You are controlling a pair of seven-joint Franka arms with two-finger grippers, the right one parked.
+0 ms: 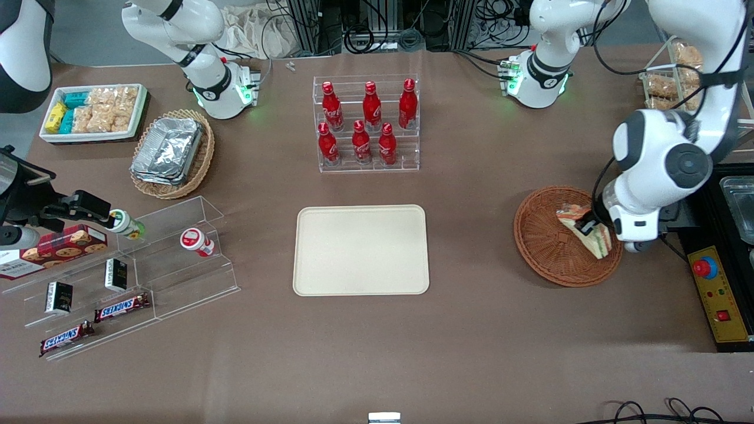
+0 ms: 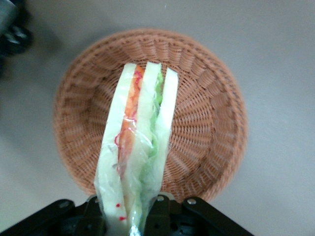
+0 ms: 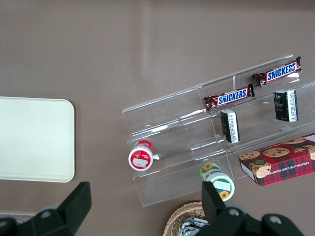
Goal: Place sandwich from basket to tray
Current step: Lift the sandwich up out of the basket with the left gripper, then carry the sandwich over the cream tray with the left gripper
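The left arm's gripper [image 2: 132, 209] is clamped on the small triangular wedge sandwich [image 2: 138, 147], white bread with orange-red and green filling in clear wrap, holding it above the round reddish-brown woven wicker basket [image 2: 206, 123]. The basket [image 1: 545, 247] sits on the brown worktop toward the working arm's end. The pickup step appears done and the carry is in hand. Next, the sandwich [image 1: 586, 231] needs to be carried sideways to the flat cream-beige rectangular tray [image 1: 361, 250] at the worktop's middle, then lowered and released.
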